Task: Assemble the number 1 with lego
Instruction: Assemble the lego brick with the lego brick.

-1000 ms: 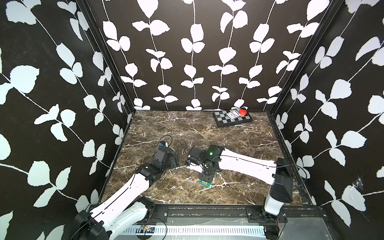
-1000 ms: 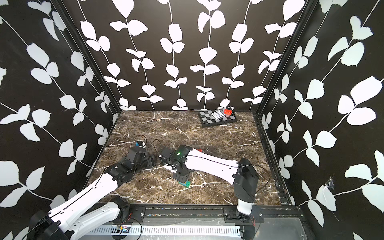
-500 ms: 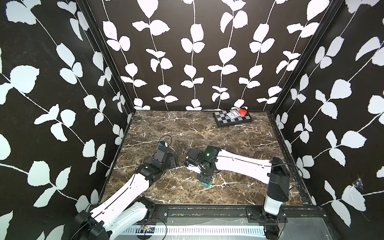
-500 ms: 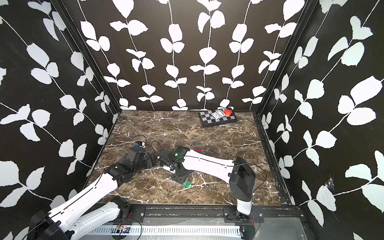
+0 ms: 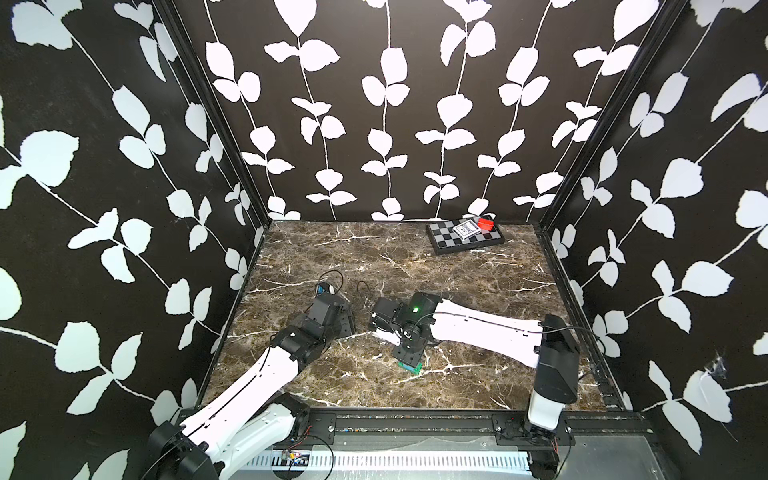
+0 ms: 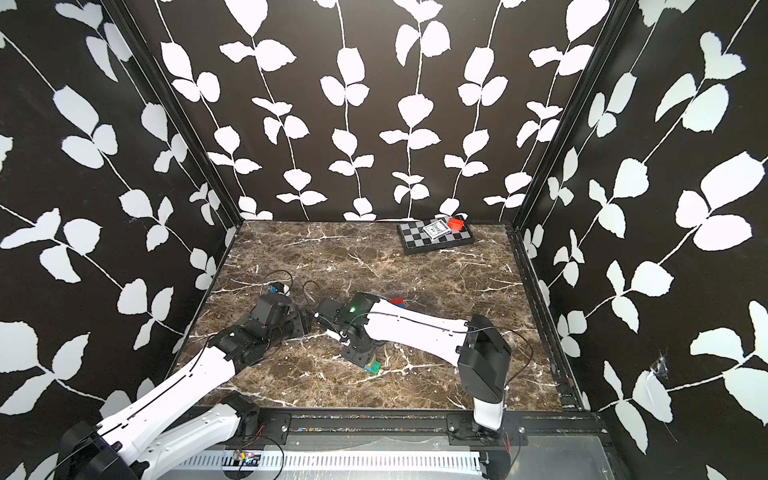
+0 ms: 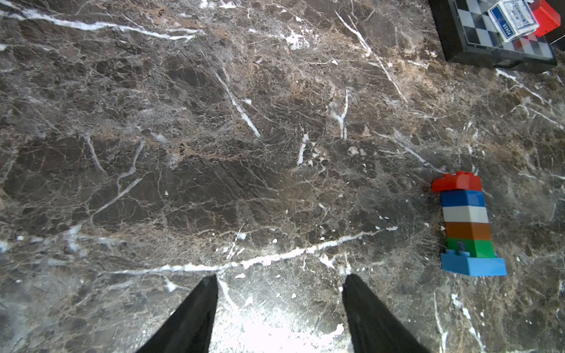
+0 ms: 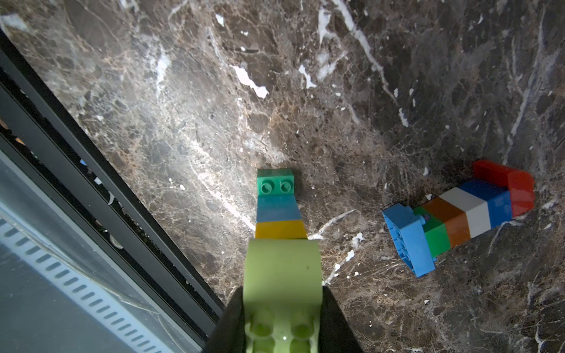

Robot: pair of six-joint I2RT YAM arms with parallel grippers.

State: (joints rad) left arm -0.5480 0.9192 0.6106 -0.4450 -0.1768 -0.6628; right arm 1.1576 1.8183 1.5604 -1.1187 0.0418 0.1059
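My right gripper (image 8: pixel 282 301) is shut on a light green lego brick (image 8: pixel 282 266), the top of a short stack with yellow, light blue and green (image 8: pixel 275 183) bricks below it. In both top views the stack's green end (image 5: pixel 410 368) points down close to the marble table near its front. A second lego stack (image 8: pixel 458 217) lies on its side on the table: red, blue, white, orange, green, with a wide light blue base. The left wrist view shows it (image 7: pixel 467 226) off to one side of my left gripper (image 7: pixel 279 279), which is open over bare marble.
A chessboard (image 5: pixel 446 239) with a card deck (image 5: pixel 465 230) and a red box (image 5: pixel 484 225) lies at the back right corner. The black front rail (image 8: pixel 91 171) runs close to the held stack. Loose cables (image 5: pixel 332 276) curl behind the left wrist.
The right arm has shifted slightly to the left with its brick stack. The left arm has not moved.
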